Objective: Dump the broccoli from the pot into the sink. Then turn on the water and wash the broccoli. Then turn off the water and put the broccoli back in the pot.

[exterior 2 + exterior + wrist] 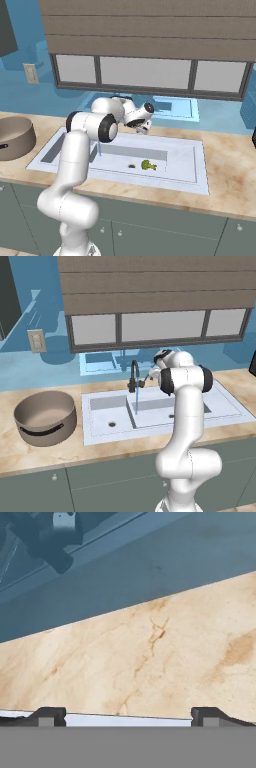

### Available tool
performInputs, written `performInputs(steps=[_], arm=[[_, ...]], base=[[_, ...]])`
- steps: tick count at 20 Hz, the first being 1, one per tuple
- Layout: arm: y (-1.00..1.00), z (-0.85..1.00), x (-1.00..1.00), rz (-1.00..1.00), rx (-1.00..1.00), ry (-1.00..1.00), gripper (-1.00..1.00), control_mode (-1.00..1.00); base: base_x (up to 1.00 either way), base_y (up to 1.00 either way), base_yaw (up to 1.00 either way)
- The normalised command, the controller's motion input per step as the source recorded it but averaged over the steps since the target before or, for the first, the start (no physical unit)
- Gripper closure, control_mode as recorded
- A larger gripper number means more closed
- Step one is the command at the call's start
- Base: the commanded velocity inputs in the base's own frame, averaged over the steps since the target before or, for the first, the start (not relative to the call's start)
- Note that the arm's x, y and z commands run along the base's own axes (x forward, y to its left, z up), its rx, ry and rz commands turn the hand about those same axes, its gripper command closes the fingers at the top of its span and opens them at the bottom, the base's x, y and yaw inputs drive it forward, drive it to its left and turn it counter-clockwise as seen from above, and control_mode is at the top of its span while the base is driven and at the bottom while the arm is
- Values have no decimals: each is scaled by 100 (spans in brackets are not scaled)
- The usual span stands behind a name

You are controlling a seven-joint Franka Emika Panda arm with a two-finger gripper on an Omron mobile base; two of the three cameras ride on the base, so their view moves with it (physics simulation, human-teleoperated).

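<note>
While the water [136,401] runs from the faucet [133,375] at centre of the left base view, the claw [145,127], spread wide and empty, hovers above the sink's [197,170] rear rim; the broccoli [148,165] lies below it in the right basin, centre of the right base view. The pot [46,417] sits on the countertop [30,453] at left. No writing is legible.

The kitchen surface [30,456] — tan stone

The pot [46,417] sits on it, left of the white sink [100,436] — set into it.
</note>
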Motion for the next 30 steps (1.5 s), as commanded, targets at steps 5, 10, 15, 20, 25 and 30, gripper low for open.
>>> performInputs(steps=[5, 10, 15, 20, 25, 30], arm=[[19, -1, 22, 0, 0, 0, -100, -100], [38, -1, 22, 0, 0, 0, -100, -100], [50, 0, 30, 0, 0, 0, -100, -100], [60, 0, 26, 0, 0, 0, -100, -100], [66, 0, 25, 0, 0, 0, -100, -100], [73, 0, 24, 0, 0, 0, -100, -100]], base=[[0, 0, 0], [0, 0, 0], [0, 0, 0], [0, 0, 0], [0, 0, 0], [0, 0, 0]])
